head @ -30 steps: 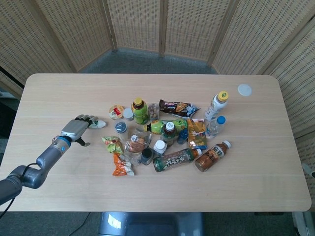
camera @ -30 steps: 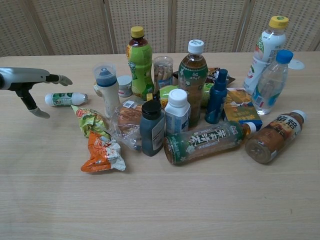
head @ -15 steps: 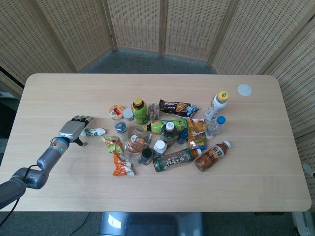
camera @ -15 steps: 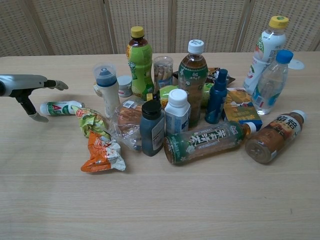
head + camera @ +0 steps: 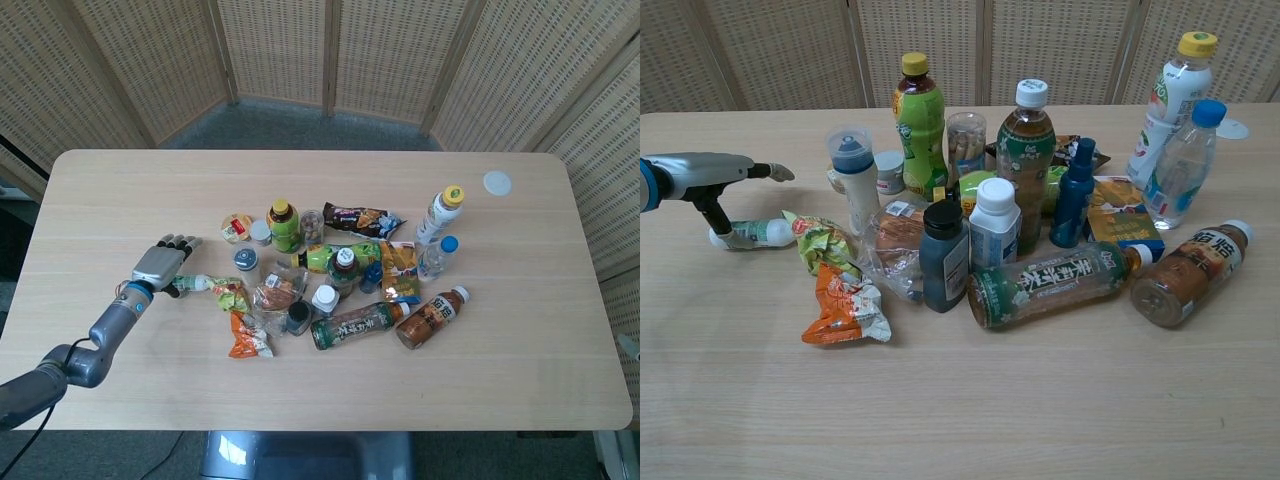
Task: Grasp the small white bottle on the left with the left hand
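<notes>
Woven cane screens stand behind a pale wooden tabletop [image 5: 120,190] crowded with bottles and snack packs. Lying on its side beneath the left hand [image 5: 160,265] is the small white bottle [image 5: 752,233], a short, stubby cylinder with a rounded white end and a green-printed label around its middle. In the chest view the hand's fingers [image 5: 768,171] stretch out flat above the bottle while the thumb [image 5: 717,222] reaches down to touch its near end; nothing is clamped around it, so the hand is spread and carries nothing. Just past the fingertips, the bottle's far end touches a crumpled green-and-yellow snack wrapper [image 5: 818,242], with an orange packet [image 5: 843,308] next to that. Further beyond the fingertips stands a clear blue-capped bottle [image 5: 853,174] and a green drink bottle [image 5: 919,122] with a yellow cap. Only the right hand's fingertips appear, at the right edge of the head view.
</notes>
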`<state>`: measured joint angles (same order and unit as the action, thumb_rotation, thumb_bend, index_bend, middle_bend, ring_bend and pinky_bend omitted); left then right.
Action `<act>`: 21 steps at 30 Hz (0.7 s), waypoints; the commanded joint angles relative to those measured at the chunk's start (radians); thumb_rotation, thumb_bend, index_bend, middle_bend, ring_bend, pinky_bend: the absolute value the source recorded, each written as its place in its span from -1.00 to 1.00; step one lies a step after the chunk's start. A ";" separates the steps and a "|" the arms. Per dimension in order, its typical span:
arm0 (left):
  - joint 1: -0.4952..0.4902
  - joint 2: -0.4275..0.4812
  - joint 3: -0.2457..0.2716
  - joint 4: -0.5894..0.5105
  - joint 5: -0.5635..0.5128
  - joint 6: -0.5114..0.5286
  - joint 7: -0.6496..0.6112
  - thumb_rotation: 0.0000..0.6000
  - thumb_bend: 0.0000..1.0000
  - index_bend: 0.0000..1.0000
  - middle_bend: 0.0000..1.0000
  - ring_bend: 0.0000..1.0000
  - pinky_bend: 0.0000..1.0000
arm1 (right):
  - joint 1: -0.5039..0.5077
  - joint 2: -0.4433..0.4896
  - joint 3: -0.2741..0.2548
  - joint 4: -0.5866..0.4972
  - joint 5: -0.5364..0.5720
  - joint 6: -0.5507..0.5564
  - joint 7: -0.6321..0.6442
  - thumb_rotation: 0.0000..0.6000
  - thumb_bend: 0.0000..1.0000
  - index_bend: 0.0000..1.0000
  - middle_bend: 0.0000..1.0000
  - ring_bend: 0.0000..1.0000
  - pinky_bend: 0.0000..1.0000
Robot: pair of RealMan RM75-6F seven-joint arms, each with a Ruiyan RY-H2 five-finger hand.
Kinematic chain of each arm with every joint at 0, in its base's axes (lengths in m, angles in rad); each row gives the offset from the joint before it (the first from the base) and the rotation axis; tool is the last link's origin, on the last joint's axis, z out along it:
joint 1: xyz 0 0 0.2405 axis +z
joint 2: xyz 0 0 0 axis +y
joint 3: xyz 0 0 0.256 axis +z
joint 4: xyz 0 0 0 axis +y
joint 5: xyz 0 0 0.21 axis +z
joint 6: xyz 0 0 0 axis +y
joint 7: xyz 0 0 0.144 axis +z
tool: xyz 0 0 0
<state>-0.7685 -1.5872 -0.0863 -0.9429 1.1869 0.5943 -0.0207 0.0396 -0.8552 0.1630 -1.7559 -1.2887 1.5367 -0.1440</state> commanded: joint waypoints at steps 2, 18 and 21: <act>0.003 -0.010 0.004 0.001 0.004 0.010 0.021 1.00 -0.47 -0.66 -0.64 -0.69 -1.00 | -0.003 -0.002 0.000 0.003 0.001 0.003 0.005 0.71 -0.95 -1.00 -1.00 -1.00 -1.00; 0.026 -0.031 0.009 -0.001 0.036 0.081 0.047 1.00 -0.48 -0.38 -0.33 -0.36 -0.99 | -0.013 -0.005 0.002 0.006 0.000 0.013 0.020 0.71 -0.95 -1.00 -1.00 -1.00 -1.00; 0.027 -0.035 0.013 0.005 0.049 0.085 0.046 1.00 -0.48 -0.35 -0.30 -0.33 -0.97 | -0.017 -0.004 0.002 0.003 -0.001 0.019 0.020 0.71 -0.95 -1.00 -1.00 -1.00 -1.00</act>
<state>-0.7418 -1.6216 -0.0740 -0.9385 1.2352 0.6782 0.0254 0.0227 -0.8592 0.1650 -1.7523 -1.2898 1.5551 -0.1243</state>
